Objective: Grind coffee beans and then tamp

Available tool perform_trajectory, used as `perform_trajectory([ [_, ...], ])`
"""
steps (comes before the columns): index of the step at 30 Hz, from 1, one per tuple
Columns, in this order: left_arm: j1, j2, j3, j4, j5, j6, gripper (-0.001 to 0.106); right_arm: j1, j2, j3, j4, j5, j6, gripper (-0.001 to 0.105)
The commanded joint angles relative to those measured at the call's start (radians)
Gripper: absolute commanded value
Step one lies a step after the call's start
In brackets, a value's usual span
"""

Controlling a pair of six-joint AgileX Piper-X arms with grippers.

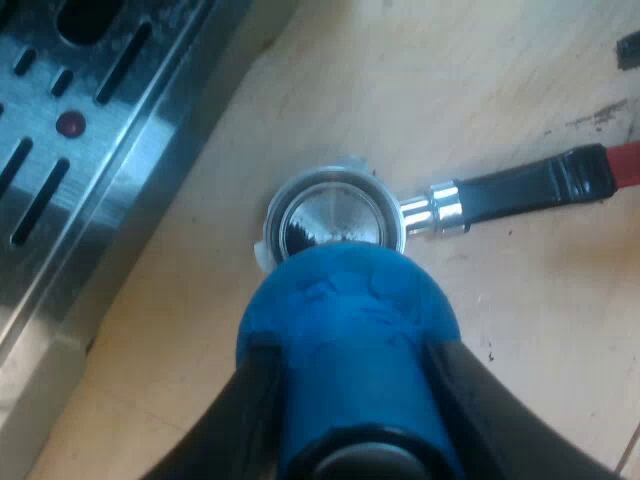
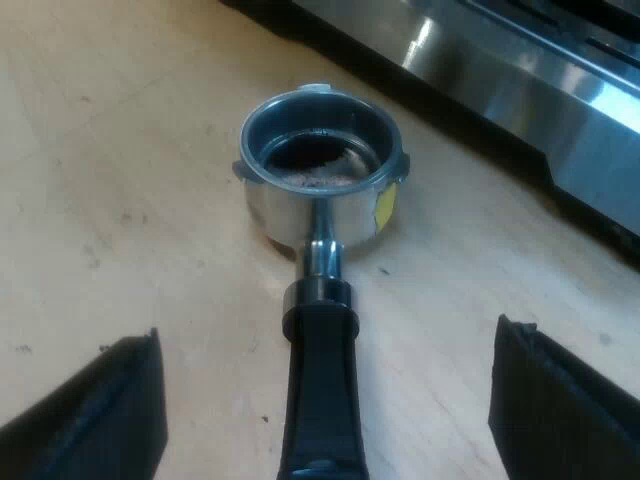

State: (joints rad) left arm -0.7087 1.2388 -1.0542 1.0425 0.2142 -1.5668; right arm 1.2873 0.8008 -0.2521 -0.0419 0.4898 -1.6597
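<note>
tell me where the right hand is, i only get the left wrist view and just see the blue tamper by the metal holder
Observer: The right hand is at the holder's dark handle, open, one finger on each side, not touching it.
Operator: ok, left hand has the blue tamper at the basket, any coffee in there
Observer: Only a thin brownish scatter of grounds at the bottom, as far as I can tell; it is nowhere near full.
Operator: anything on its outside
Observer: A yellow mark on the outer wall, close to where the handle joins.
</note>
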Motion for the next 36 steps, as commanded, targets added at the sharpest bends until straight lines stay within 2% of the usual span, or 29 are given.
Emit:
perform_trajectory([
  [1, -0.022, 0.016, -0.010, -0.007, 0.009, 0.031, 0.000, -0.002, -0.005, 0.001, -0.005, 0.004, 0.003, 0.069],
  [6, -0.086, 0.058, -0.010, -0.025, 0.005, 0.039, 0.000, -0.002, -0.005, 0.001, -0.005, 0.004, 0.003, 0.069],
  [8, -0.106, 0.086, -0.010, -0.041, -0.016, 0.033, 0.000, -0.002, -0.005, 0.001, -0.005, 0.004, 0.003, 0.069],
  [18, -0.105, 0.178, -0.010, -0.068, -0.088, 0.003, 0.000, -0.002, -0.005, 0.001, -0.005, 0.004, 0.003, 0.069],
  [25, -0.074, 0.213, -0.010, -0.127, -0.083, -0.007, 0.000, -0.002, -0.005, 0.001, -0.005, 0.004, 0.003, 0.069],
  [32, -0.024, 0.226, -0.010, -0.128, 0.005, -0.007, 0.000, -0.002, -0.005, 0.001, -0.005, 0.004, 0.003, 0.069],
  [36, -0.030, 0.238, -0.010, -0.128, 0.024, -0.007, 0.000, -0.002, -0.005, 0.001, -0.005, 0.004, 0.003, 0.069],
])
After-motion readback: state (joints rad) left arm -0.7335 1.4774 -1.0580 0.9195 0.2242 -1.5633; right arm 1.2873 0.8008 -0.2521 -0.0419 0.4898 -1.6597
